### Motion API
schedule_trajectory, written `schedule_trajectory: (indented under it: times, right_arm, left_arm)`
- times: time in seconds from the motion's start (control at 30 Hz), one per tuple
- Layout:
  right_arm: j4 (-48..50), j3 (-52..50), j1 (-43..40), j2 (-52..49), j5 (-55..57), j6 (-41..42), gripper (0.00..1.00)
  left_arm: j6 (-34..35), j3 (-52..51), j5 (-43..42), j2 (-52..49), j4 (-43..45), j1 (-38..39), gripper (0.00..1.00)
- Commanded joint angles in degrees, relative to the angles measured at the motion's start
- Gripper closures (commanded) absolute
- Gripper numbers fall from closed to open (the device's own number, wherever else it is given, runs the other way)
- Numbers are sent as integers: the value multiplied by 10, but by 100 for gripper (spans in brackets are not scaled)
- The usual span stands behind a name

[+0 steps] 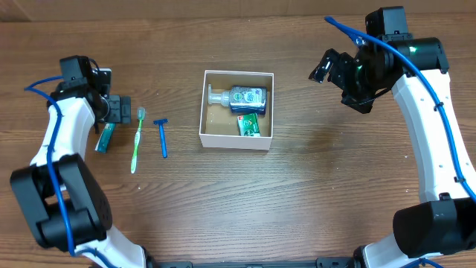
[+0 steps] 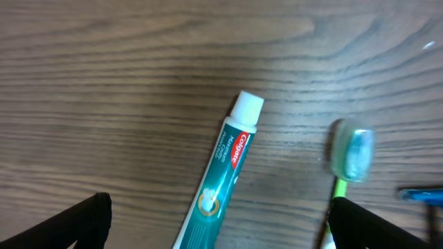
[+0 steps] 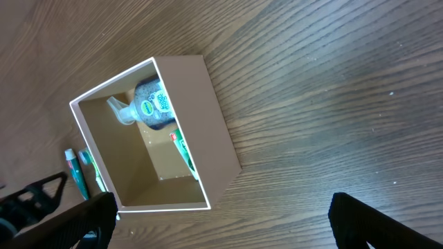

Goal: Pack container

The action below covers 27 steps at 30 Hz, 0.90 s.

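container [image 1: 234, 141] holds bottle [image 1: 242, 97], box [image 1: 249, 125]; toothpaste [image 2: 220, 181], toothbrush [image 1: 137, 141], razor [image 1: 162, 138] lie outside at nine o'clock; my left gripper [image 2: 218, 207], right gripper [image 3: 221, 204] wide, empty.

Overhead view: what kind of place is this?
Probably a lab bench rig, not a home: left arm and right arm flank a wood-grain table, with toothpaste, toothbrush and razor staged beside a half-packed container.

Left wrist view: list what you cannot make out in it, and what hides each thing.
Toothpaste: lower end cut off by the bottom edge.
Toothbrush: head blurred, handle mostly behind a finger.
Razor: only a blue sliver, cut by the right edge.
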<state>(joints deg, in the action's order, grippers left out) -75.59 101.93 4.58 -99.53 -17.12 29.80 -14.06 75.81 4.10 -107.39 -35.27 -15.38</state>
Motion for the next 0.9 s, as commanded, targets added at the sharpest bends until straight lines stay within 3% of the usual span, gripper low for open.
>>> schedule_trajectory:
  times: [0.0,0.27,0.47,0.67,0.73,0.87]
  right_arm:
    - [3,8,-1,5,6,2,0]
    - [3,9,-1,5,6,3,0]
    - [3,8,-1,5,6,2,0]
    - [3,9,-1,5,6,2,0]
    - [3,9,-1,5,6,2,0]
    - [3,9,-1,5,6,2,0]
  left_arm:
    - [-27,11,-14,-46,22,-1,5]
    - [-27,11,-7,-97,39,-1,15]
    - [9,11,-15,-100,38,-1,52]
    - [12,11,-114,-100,10,-1,64]
    - [14,11,-116,-100,-1,-1,74]
    - [15,11,-116,-100,-28,-1,84]
